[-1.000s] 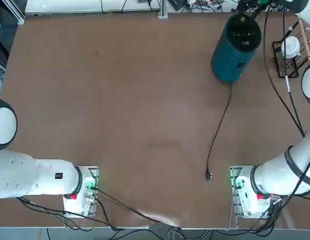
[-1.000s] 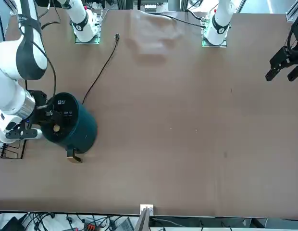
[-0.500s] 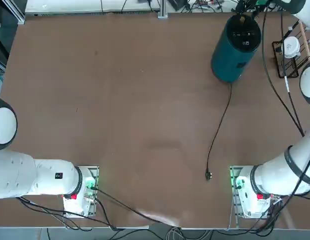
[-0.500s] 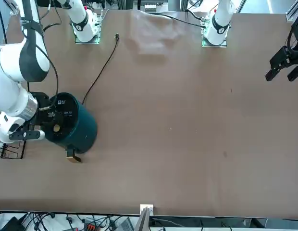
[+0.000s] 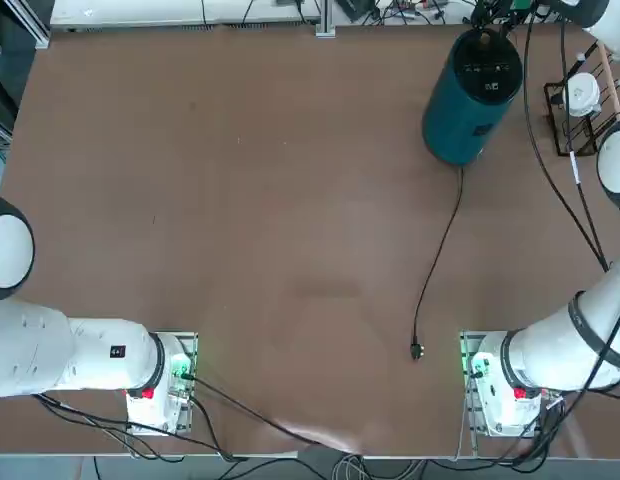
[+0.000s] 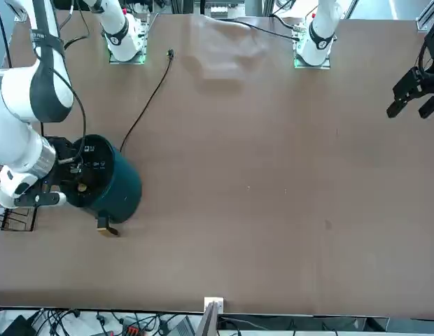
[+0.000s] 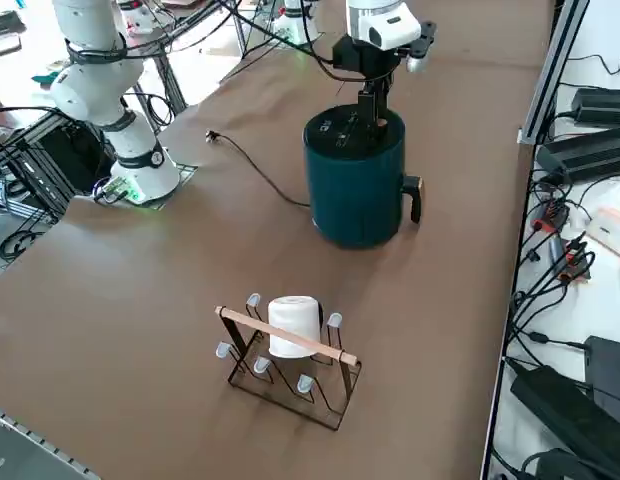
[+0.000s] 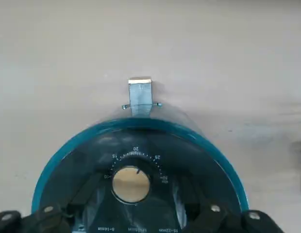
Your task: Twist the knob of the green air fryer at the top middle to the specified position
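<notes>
Knob [image 8: 130, 184] on the green air fryer [image 7: 359, 180] sat untwisted between the right gripper's [image 8: 130, 221] part-open, empty fingers, its mark near twelve o'clock; turning remained.

Glossy black fryer top [image 8: 189, 165], smooth tan knob [image 8: 130, 184], matt brown table [image 5: 240, 200]

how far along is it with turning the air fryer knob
Done: the right tool has been brought over the green air fryer, right above its black top. In hand: the fingers stand either side of the tan knob, apart from it in the wrist view, so no grip yet. Left: closing on the knob and twisting it along the numbered dial to the set mark.
</notes>
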Tool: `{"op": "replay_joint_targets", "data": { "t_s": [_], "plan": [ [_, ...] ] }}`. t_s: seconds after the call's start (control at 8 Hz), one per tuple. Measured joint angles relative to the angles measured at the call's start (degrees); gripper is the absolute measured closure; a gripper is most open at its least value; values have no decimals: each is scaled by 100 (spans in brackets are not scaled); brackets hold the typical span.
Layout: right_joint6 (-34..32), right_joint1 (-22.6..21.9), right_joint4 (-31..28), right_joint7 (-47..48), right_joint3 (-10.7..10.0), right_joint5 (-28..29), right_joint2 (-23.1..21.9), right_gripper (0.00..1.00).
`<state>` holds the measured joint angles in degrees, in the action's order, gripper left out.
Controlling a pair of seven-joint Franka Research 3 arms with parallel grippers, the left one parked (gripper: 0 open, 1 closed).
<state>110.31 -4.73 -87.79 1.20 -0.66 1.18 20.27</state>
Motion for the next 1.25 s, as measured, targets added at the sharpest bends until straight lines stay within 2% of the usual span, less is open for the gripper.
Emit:
{"op": "replay_joint_targets", "data": {
  "t_s": [0.25,0.5,1.25],
  "plan": [
    [1,0,30,0,0,0,3,22],
    [1,-1,34,0,0,1,6,31],
    [1,-32,43,0,0,6,27,37]
  ]
}}
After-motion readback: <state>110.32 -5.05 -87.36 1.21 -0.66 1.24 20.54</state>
